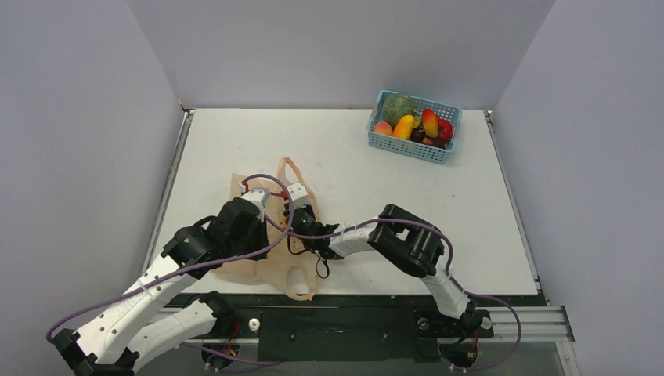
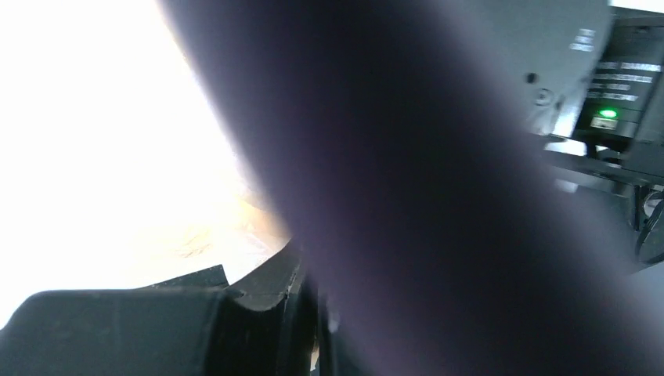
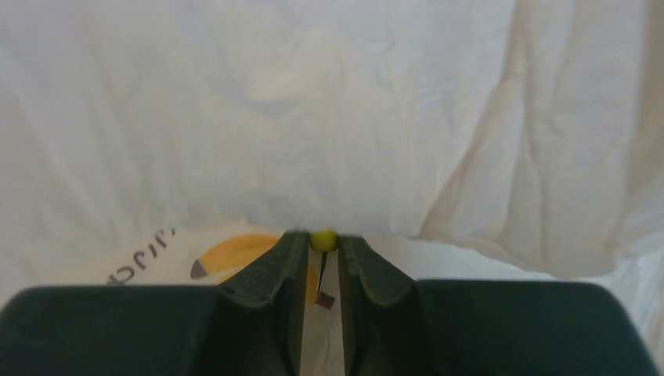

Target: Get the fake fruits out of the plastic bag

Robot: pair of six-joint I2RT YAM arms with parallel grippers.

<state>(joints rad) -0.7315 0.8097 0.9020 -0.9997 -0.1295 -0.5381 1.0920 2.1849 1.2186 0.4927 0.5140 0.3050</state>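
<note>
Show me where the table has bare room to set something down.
Bare table between plastic bag and basket; also the far left corner behind the bag. Crowded at the front: left arm and right arm meet over the bag.

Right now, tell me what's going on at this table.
Both arms are at the bag, which lies crumpled near the front edge of the table. The left gripper is shut above it; whether it pinches plastic cannot be seen. The right gripper, jaws nearly closed, seems to pinch a small yellow bit at the bag; what it is, I cannot tell. Several fruits lie in the blue basket at the far right.
</note>
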